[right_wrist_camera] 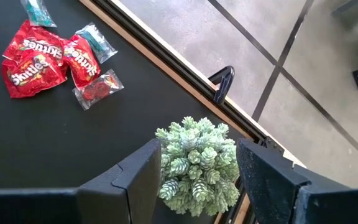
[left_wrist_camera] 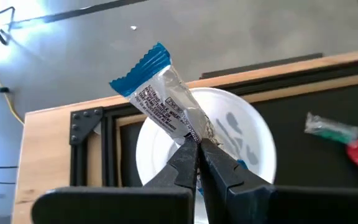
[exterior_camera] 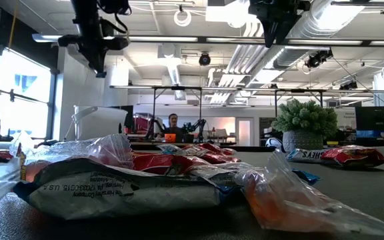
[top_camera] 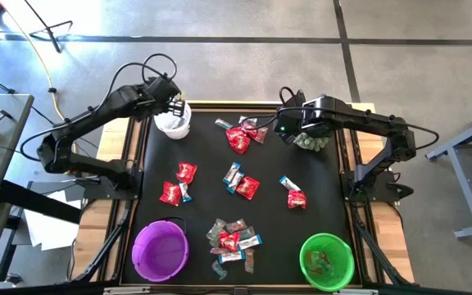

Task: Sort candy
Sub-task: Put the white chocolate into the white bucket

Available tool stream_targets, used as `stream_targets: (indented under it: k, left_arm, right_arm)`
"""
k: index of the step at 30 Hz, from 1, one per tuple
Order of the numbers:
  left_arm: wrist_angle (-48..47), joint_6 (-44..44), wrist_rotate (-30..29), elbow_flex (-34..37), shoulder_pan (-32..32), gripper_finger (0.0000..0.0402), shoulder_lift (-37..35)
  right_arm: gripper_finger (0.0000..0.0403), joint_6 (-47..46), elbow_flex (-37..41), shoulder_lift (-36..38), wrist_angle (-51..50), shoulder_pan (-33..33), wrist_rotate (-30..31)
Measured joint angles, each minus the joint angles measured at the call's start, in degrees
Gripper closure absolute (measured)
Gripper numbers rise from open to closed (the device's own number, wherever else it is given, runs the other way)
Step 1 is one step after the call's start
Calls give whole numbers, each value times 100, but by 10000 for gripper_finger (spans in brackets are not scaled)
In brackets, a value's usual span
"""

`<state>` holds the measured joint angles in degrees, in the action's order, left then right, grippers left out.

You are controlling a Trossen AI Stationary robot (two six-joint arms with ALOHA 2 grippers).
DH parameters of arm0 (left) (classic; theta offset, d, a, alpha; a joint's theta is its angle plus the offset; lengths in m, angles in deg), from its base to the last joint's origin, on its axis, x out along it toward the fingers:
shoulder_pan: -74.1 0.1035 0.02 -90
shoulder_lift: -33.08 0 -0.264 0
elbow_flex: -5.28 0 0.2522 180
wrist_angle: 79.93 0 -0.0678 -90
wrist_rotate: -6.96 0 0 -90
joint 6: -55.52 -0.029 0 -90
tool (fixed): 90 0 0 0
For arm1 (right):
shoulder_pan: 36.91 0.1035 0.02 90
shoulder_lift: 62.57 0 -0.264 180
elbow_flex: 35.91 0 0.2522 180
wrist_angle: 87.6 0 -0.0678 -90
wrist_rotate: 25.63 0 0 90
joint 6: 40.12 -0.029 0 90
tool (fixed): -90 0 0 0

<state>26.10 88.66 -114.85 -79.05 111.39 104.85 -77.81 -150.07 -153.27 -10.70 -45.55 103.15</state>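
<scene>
My left gripper (left_wrist_camera: pixel 197 144) is shut on a blue-and-white mini bar (left_wrist_camera: pixel 160 93) above the white bowl (top_camera: pixel 173 124) at the table's far left. My right gripper (right_wrist_camera: pixel 199 149) hangs open above the spiky pale green plant (right_wrist_camera: pixel 197 165) at the far right, one finger to each side of it and touching nothing. Red packets (top_camera: pixel 238 139) and other candy lie scattered on the black mat, with a heap (top_camera: pixel 232 240) near the front edge. My left gripper pinches the mini bar by one crimped end (left_wrist_camera: pixel 190 132) between its two fingertips, coming from above at a slant. The bar sticks out beyond the fingers, its blue far end (left_wrist_camera: pixel 143 65) free, lifted clear over the white bowl (left_wrist_camera: pixel 253 137).
A purple bowl (top_camera: pixel 161 250) stands at the near left and a green bowl (top_camera: pixel 327 260) holding some candy at the near right. A black frame and wooden edges (top_camera: pixel 129 139) border the mat. In the low view a person sits far behind the table.
</scene>
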Motion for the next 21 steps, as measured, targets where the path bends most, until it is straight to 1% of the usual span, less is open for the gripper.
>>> stream_targets:
  k: [4, 7, 11, 17, 19, 21]
  left_arm:
    - [11, -459, 317, 0, 66, 398, 116]
    - [11, -814, 562, 0, 64, 388, 168]
    - [18, -1172, 494, 0, 62, 366, 189]
    - [54, -1133, 492, 0, 62, 335, 189]
    - [103, -1132, 826, 0, 62, 329, 189]
    - [257, -1141, 1441, 0, 62, 327, 189]
  right_arm:
    - [197, 9, 0, 0, 0, 0, 0]
    - [197, 13, 0, 0, 0, 0, 0]
    - [197, 15, 0, 0, 0, 0, -1]
    - [197, 15, 0, 0, 0, 0, -6]
    - [197, 15, 0, 0, 0, 0, -139]
    - [197, 13, 0, 0, 0, -13, -419]
